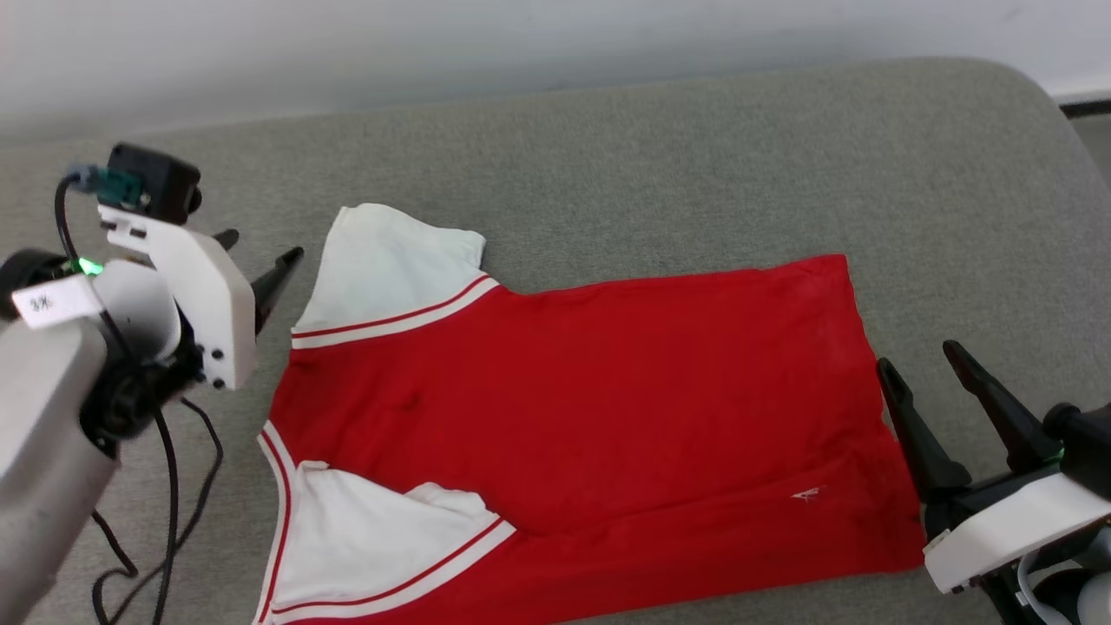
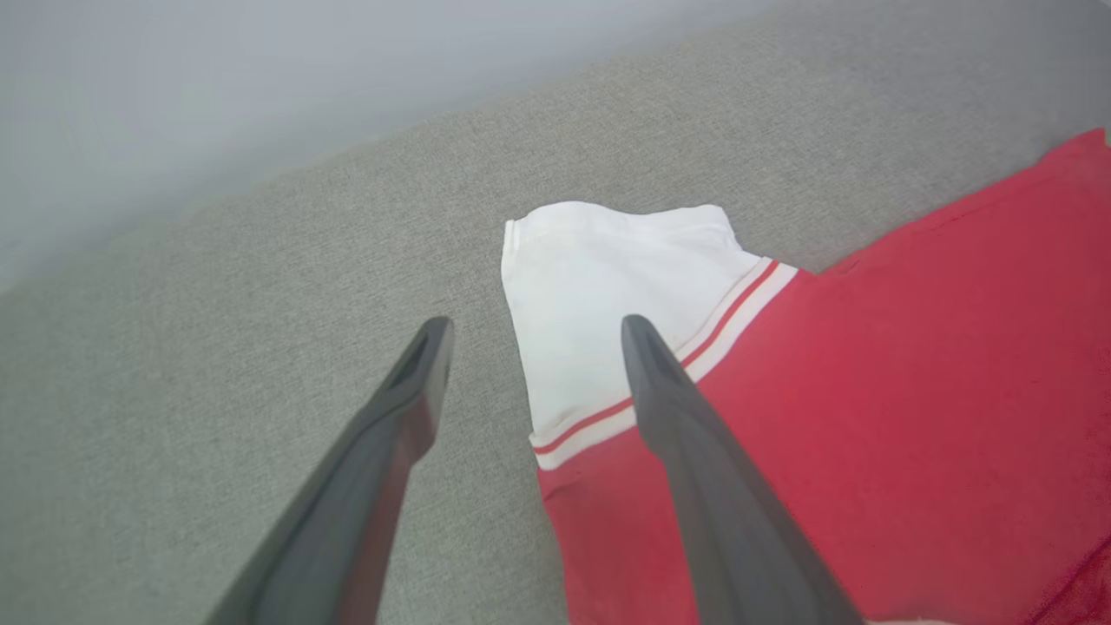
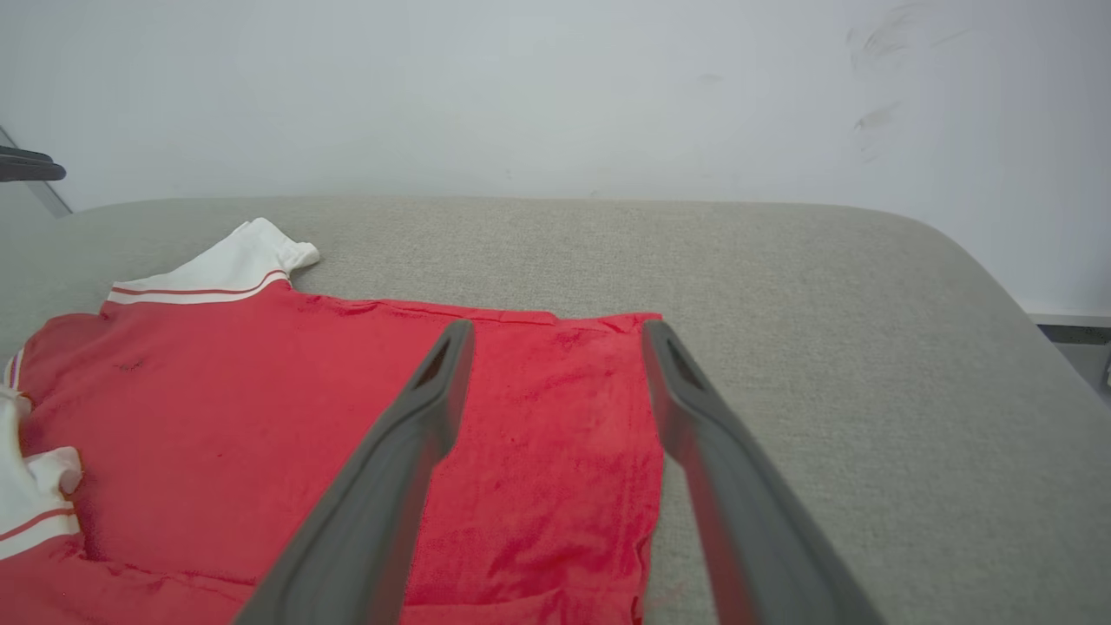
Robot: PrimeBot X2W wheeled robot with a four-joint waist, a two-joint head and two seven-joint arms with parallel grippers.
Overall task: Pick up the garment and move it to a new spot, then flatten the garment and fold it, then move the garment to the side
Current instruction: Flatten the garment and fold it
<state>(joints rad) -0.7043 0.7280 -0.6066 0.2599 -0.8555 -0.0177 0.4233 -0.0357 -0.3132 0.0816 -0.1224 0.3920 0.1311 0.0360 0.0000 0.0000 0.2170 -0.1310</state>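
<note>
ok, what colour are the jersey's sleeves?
Sleeves white, with a red stripe near the seam; best in left wrist view.

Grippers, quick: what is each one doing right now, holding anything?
Left gripper: open, holding nothing, beside the sleeve end of the garment.
Right gripper: open, holding nothing, at the garment's hem end.

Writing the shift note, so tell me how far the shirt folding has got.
Done: the garment lies flattened, near side and sleeve folded in over the red body, on the grey cushion. In hand: nothing; the left tool and right tool stand open at its sleeve and hem ends, holding no cloth. Left: folding in the far side and sleeve, then the remaining folds and moving aside.
</note>
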